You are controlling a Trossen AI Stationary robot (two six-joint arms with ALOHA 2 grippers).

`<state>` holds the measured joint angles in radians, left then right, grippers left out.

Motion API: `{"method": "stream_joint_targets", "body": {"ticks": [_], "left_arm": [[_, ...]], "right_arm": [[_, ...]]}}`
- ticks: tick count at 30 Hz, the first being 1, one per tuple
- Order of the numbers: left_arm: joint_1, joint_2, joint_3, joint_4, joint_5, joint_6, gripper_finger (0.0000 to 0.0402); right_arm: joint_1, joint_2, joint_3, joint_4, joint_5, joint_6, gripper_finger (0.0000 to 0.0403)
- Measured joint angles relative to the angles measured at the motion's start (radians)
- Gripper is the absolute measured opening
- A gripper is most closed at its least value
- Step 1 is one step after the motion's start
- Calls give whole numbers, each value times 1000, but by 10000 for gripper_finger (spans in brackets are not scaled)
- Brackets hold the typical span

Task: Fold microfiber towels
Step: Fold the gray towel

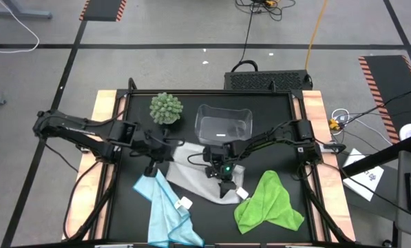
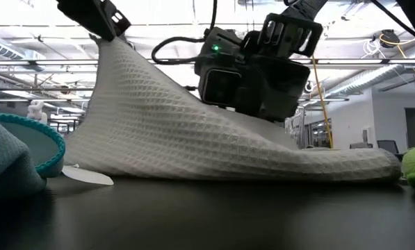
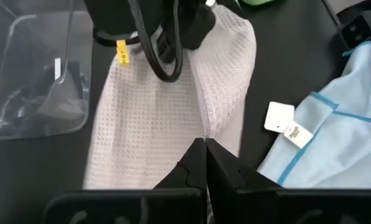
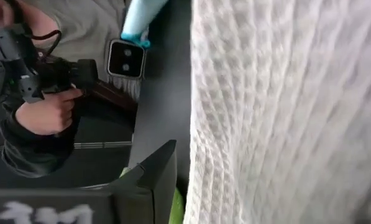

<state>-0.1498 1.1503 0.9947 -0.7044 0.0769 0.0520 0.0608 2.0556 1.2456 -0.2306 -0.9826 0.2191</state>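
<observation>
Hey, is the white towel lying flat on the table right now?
No. The left gripper holds one corner of the white towel up, shut on it, while the rest drapes down to the table.

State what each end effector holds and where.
Left end effector pinches the white waffle-weave microfiber towel at a lifted corner. Right end effector over it: grip cannot be told.

We are seeing the white waffle-weave towel (image 1: 195, 176) lying mid-tabletop (image 1: 281, 138) with one corner rising in a peak. The light blue towel (image 1: 167, 213) with its white tag is lying crumpled beside it, the lime green towel (image 1: 267, 203) rumpled opposite.
</observation>
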Motion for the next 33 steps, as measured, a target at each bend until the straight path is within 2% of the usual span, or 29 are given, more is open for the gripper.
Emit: {"method": "stream_joint_targets", "body": {"ticks": [6, 13, 16, 21, 33], "left_arm": [[-45, -37, 0, -15, -45, -32, 0], [-105, -68, 0, -23, -108, -62, 0], [-122, -70, 0, -23, -120, -74, 0], [-139, -70, -14, -10, -134, -82, 0], [-148, -69, -51, 5, -164, -86, 0]], "right_arm": [[20, -35, -1, -139, 115, -21, 140], [40, -45, -1, -169, 208, -31, 130], [40, -49, -1, -193, 263, -58, 101], [39, -68, -1, -202, 335, -88, 11], [71, -269, -1, -306, 529, -18, 1]]}}
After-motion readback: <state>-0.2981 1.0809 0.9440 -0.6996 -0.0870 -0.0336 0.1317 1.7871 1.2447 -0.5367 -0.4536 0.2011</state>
